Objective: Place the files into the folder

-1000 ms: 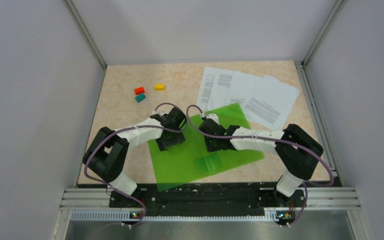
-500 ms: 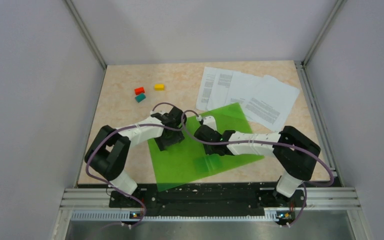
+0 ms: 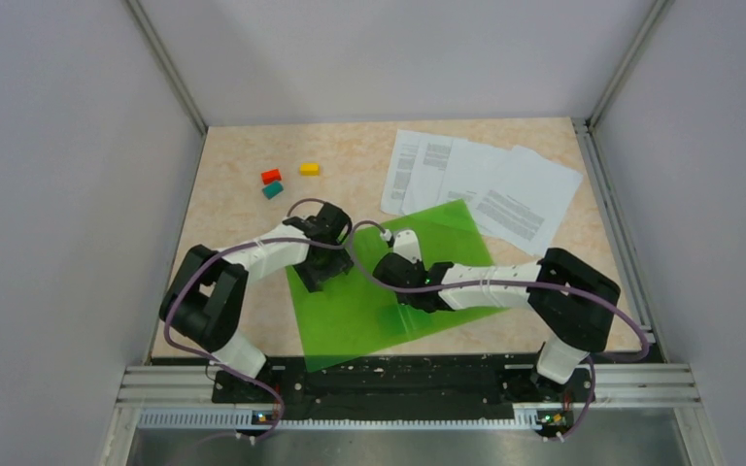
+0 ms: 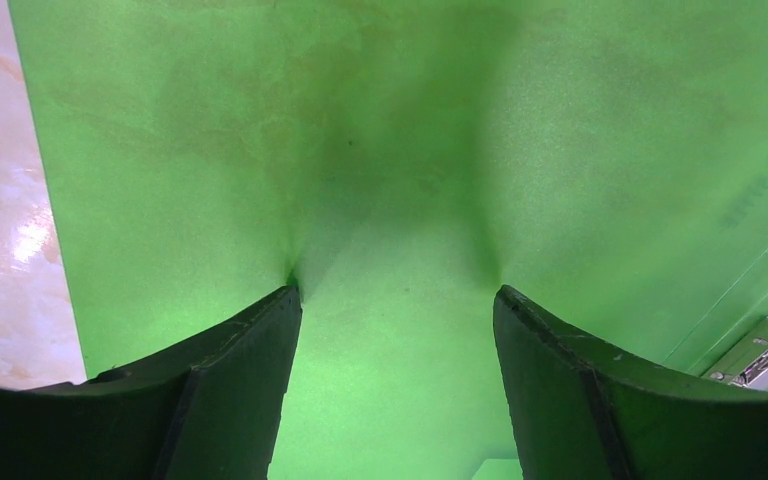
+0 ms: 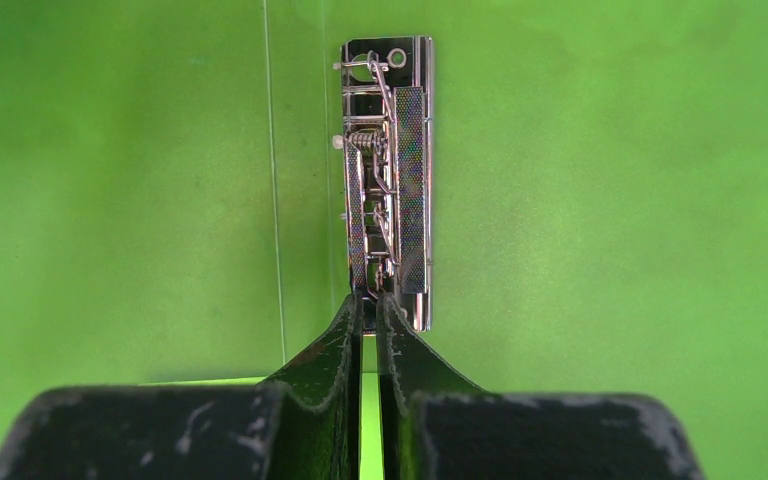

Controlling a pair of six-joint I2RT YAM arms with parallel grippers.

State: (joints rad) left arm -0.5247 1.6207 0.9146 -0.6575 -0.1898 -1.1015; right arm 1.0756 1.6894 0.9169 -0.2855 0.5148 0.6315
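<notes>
The green folder (image 3: 350, 311) lies flat in the middle of the table, its cover laid open. Its metal clip (image 5: 388, 180) runs along the inner spine and also shows in the left wrist view (image 4: 765, 350). The files (image 3: 486, 184), several white printed sheets, lie fanned out at the far right, one edge under the folder's far corner. My left gripper (image 3: 313, 270) is open and its fingertips press on the folder's left part (image 4: 397, 292). My right gripper (image 3: 403, 291) is shut, with only a thin slit between the fingers, and its tips (image 5: 372, 298) touch the clip's near end.
Red (image 3: 271, 176), yellow (image 3: 309, 168) and teal (image 3: 272, 190) blocks lie at the far left of the table. Grey walls close in the left, right and far sides. The arm bases and a metal rail (image 3: 398, 374) line the near edge.
My right gripper has barely moved its tips at the clip. My left gripper has shifted slightly left on the folder. Folder and sheets stay put.
</notes>
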